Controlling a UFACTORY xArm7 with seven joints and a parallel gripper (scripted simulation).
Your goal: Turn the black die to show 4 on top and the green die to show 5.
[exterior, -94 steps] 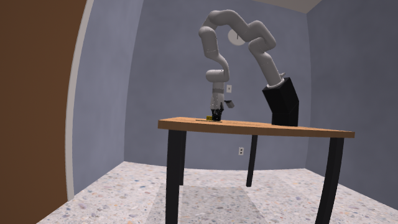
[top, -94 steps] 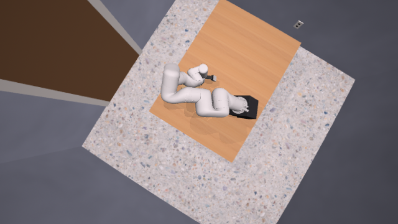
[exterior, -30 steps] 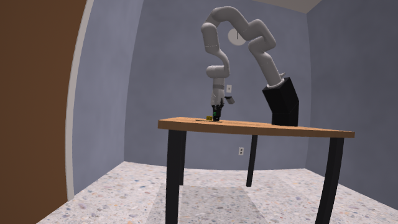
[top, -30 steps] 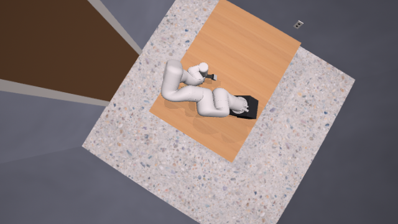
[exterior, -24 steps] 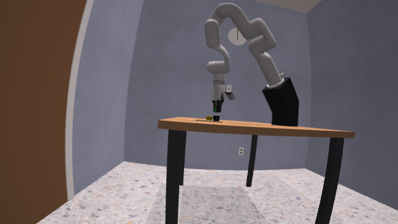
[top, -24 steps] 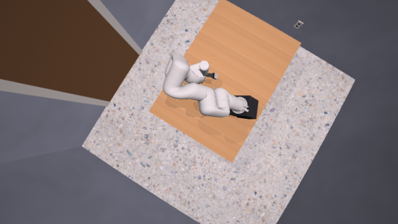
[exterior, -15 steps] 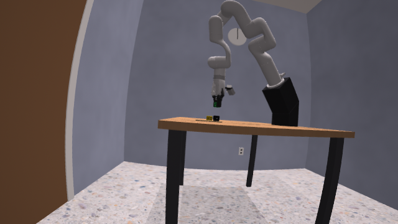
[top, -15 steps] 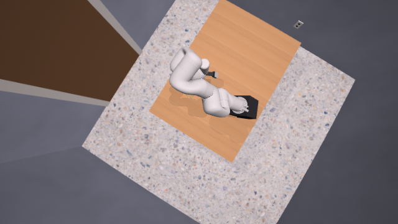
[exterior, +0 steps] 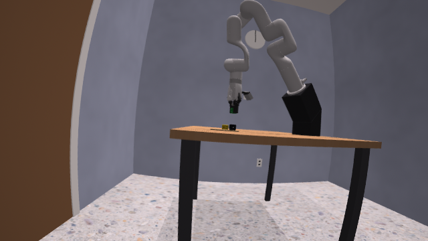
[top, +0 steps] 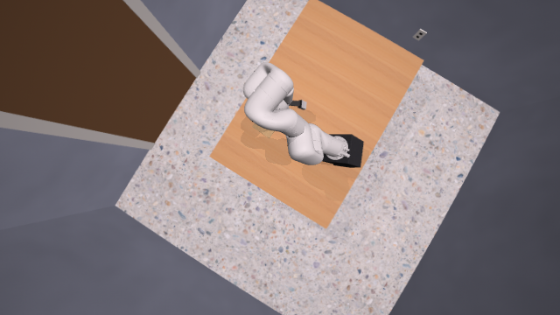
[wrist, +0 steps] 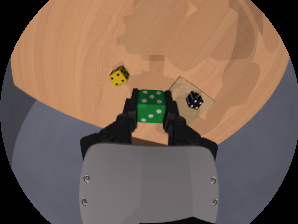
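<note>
My gripper (wrist: 151,98) is shut on the green die (wrist: 152,106) and holds it well above the table; it also shows in the exterior view (exterior: 233,109). The black die (wrist: 194,100) lies on the small tan mat below, to the right of my fingers. The yellow die (wrist: 119,76) lies on the bare wood to the left of the mat. In the exterior view the yellow die (exterior: 225,126) and the black die (exterior: 232,126) sit side by side on the table under the gripper. In the overhead view the arm hides the dice.
The wooden table (top: 319,109) carries the arm's black base (top: 347,150) near one edge. The dice and mat lie near the table's edge towards the brown wall (top: 79,66).
</note>
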